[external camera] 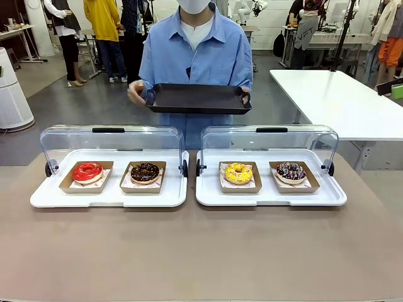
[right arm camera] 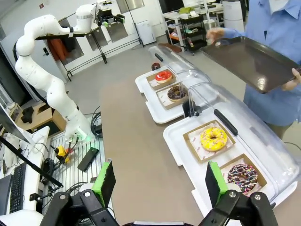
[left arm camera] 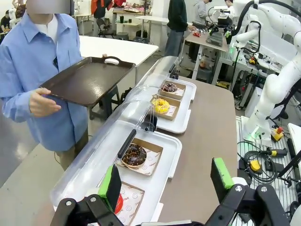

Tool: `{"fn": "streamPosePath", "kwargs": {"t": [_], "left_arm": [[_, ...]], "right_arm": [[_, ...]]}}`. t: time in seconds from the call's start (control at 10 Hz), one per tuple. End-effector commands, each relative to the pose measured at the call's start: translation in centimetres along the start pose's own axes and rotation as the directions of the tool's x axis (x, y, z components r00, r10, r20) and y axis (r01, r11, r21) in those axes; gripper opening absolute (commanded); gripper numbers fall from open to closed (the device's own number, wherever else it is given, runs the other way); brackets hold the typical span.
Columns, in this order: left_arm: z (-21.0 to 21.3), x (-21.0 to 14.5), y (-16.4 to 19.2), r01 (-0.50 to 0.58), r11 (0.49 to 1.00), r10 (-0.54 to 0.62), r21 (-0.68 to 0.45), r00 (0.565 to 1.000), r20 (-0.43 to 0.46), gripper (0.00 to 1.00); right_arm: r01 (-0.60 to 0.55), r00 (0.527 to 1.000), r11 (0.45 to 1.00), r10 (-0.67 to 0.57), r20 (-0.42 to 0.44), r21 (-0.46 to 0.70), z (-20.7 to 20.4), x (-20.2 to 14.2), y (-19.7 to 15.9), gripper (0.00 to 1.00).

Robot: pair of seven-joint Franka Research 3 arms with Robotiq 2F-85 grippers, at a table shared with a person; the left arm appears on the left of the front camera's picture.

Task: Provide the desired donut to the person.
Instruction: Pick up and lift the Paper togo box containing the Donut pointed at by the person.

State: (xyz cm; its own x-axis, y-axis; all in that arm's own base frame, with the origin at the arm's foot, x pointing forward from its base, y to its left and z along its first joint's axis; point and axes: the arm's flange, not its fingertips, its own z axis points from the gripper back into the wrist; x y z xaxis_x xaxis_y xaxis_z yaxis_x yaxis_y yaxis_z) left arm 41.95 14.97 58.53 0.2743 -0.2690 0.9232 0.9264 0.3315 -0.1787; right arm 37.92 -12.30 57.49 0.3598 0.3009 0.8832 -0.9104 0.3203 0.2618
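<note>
Donuts set in brown card boats point(external camera: 70, 183) on white trays point(external camera: 107, 200), bench point(external camera: 201, 251) far side: red-glazed donut point(external camera: 87, 171), chocolate-iced donut point(external camera: 145, 172), yellow-iced donut point(external camera: 238, 172), dark sprinkled donut point(external camera: 290, 170). Desired one cannot be told. Judged light, soft, icing easily smeared; card boat rim to be gripped. Left tool point(left arm camera: 167, 181), right tool point(right arm camera: 159, 182) spread, empty.

A white table point(external camera: 334, 100) is seen beyond the brown table point(external camera: 201, 251), off to the right. A rounded white appliance point(external camera: 9, 94) is set on the grey floor point(external camera: 75, 113) at the far left.
</note>
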Motion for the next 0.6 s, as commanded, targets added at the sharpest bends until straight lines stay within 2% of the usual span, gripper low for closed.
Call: {"fn": "streamPosePath", "kwargs": {"t": [0.0,0.1,0.5], "left_arm": [[-0.36,-0.09,-0.01,-0.014,0.999,0.014,0.032,1.000,-0.002,1.00],[0.00,0.00,0.00,0.000,1.000,0.000,0.000,1.000,0.000,1.00],[0.00,0.00,0.00,0.000,1.000,0.000,0.000,1.000,0.000,1.00]], "right_arm": [[0.012,1.000,0.999,-0.012,-0.025,-0.034,-0.79,0.06,0.87,1.00],[0.000,1.000,1.000,0.000,0.000,0.000,0.00,0.00,0.00,1.00],[0.000,1.000,1.000,0.000,0.000,0.000,0.00,0.00,0.00,1.00]]}}
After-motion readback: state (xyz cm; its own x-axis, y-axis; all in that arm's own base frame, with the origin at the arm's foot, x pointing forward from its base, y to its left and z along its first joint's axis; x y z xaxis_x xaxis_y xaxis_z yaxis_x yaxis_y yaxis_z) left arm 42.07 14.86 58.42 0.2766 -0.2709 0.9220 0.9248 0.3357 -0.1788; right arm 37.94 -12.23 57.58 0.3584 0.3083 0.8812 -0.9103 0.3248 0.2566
